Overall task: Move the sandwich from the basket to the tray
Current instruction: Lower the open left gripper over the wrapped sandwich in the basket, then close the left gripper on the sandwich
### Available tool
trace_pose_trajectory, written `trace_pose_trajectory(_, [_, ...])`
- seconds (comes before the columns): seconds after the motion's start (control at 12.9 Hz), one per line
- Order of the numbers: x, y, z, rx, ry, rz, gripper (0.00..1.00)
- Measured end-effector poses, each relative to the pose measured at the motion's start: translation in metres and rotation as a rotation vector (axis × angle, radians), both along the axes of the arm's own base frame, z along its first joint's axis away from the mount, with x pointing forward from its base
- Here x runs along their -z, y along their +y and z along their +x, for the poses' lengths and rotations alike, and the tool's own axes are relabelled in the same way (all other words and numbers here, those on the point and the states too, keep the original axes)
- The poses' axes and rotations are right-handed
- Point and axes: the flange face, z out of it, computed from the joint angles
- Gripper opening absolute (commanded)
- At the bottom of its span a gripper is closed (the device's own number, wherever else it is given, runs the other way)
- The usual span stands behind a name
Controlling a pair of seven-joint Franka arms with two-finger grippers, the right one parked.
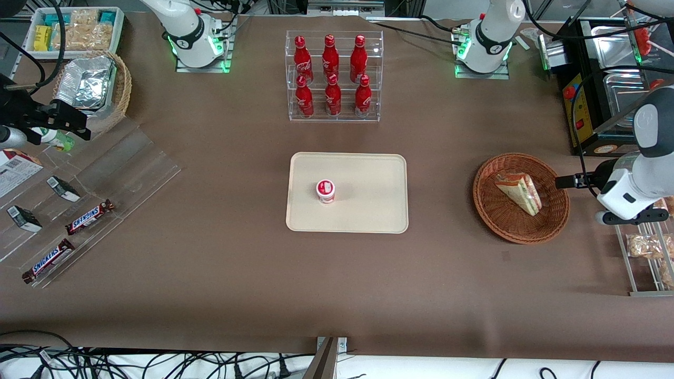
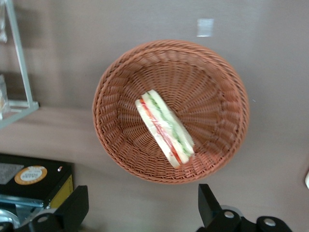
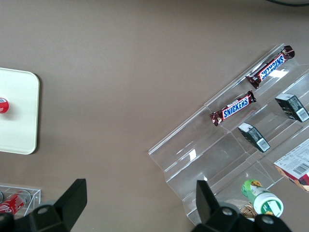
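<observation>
Sandwich [image 2: 164, 128] lies in basket [image 2: 120, 87]; gripper [image 2: 142, 210] open above, fingertips in view.

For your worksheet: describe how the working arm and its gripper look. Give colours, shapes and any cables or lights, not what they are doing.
The working arm has rounded white shells with grey joint bands and a black wrist section. Its base glows green, and black cables run nearby. The gripper, above the basket holding the sandwich, has two black, wedge-shaped fingers, set apart and open.

front: high, looks down on whole bench [image 1: 337, 273] | left wrist: close above basket [image 2: 171, 111], shared with front [image 1: 521, 197] | right wrist: downward
</observation>
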Motion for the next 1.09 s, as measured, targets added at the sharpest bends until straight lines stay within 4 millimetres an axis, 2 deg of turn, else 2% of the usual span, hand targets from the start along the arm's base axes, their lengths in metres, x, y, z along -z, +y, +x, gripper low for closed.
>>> trace_pose_trajectory(0.23, [0.032,0.003,-0.004,-0.148,-0.012,0.044,1.00])
trace_pose_trajectory(0.7, [0.117,0.000,-0.032,-0.385,-0.051,0.108,1.00])
trace_pose_trajectory(0.85, [0.135,-0.003,-0.040,-0.465,-0.072,0.127,1.00])
trace_pose_trajectory(1.09, [0.150,-0.016,-0.048,-0.520,-0.085,0.140,1.00])
